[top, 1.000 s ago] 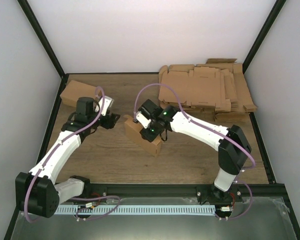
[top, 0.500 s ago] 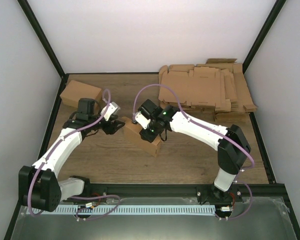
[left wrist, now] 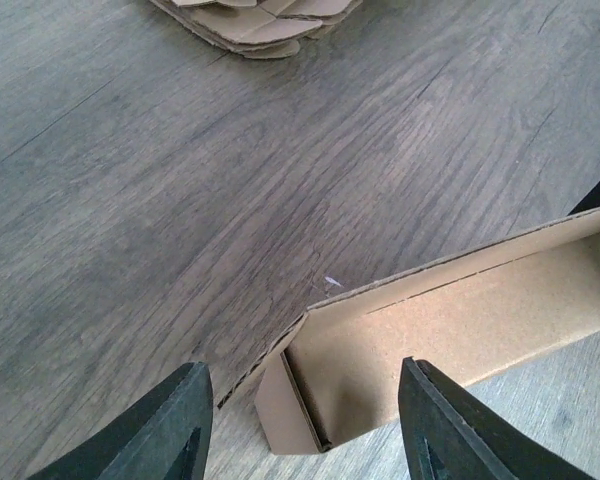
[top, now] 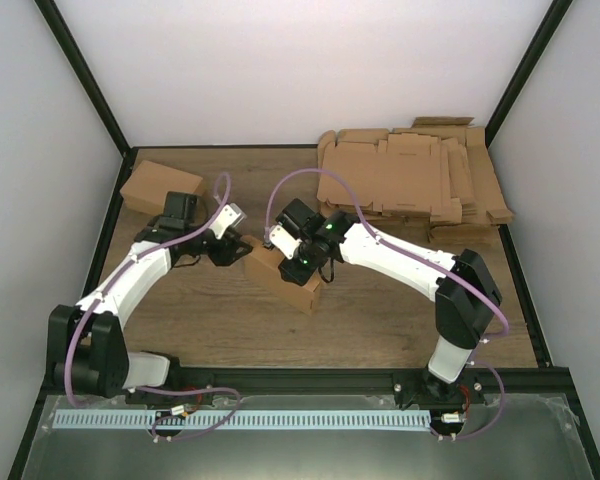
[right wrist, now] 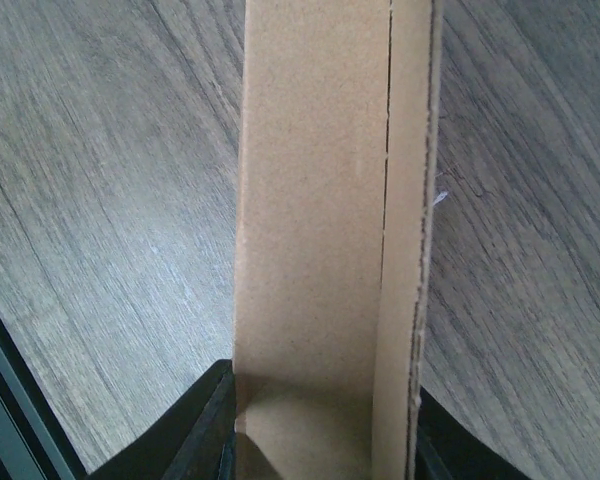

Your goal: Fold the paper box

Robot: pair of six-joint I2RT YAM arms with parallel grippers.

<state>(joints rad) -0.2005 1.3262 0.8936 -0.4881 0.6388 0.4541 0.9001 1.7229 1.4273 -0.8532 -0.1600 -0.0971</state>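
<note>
Two claws meet at the middle of the wooden table (top: pixel 380 310): my left gripper (top: pixel 238 250) stands released astride the end of the plain brown cardboard paper box (top: pixel 292 278), my right gripper (right wrist: pixel 320 395) clenches its wall, and I fear a crooked squeeze could crush that corner.

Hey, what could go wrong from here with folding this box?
Only the right gripper holds the box, so a push from the left could twist it loose. The open left gripper straddles the box's end corner without touching it; closing there might crush the corner rather than fold it.
</note>
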